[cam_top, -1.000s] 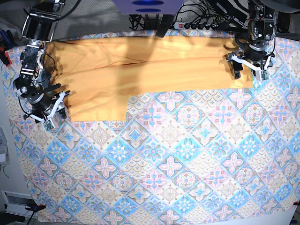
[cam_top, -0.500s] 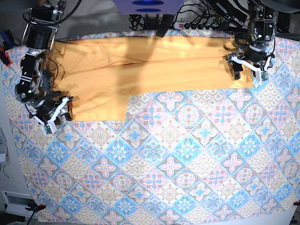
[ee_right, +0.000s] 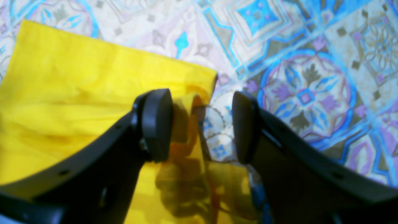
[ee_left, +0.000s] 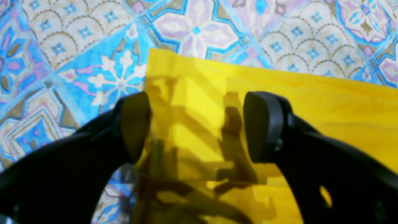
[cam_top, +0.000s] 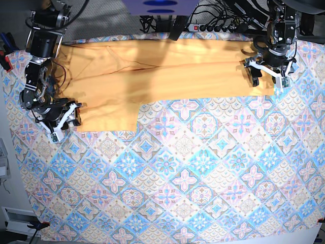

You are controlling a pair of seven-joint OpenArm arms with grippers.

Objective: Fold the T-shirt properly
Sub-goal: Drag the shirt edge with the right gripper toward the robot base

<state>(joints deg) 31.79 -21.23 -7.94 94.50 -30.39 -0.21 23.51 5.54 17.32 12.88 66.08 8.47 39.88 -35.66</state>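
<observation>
The pale yellow-orange T-shirt (cam_top: 152, 76) lies flat in a long band across the far side of the table, with a shorter flap hanging toward the front at its left end. My left gripper (cam_top: 266, 80) stands open over the shirt's right front corner. In the left wrist view the corner of the T-shirt (ee_left: 279, 93) lies between the spread fingers (ee_left: 264, 124) of the left gripper (ee_left: 199, 127). My right gripper (cam_top: 68, 123) is open at the left front corner. In the right wrist view the right gripper (ee_right: 201, 126) straddles the edge of the T-shirt (ee_right: 77, 77).
A blue-pink patterned tablecloth (cam_top: 177, 178) covers the whole table. A power strip with cables (cam_top: 213, 26) runs along the back edge, next to a blue-violet object (cam_top: 160, 6). The cloth's left edge lies close beside the right arm.
My right gripper has moved a little right and down, onto the shirt's left front corner, and opened slightly wider. The left gripper has stayed in place.
</observation>
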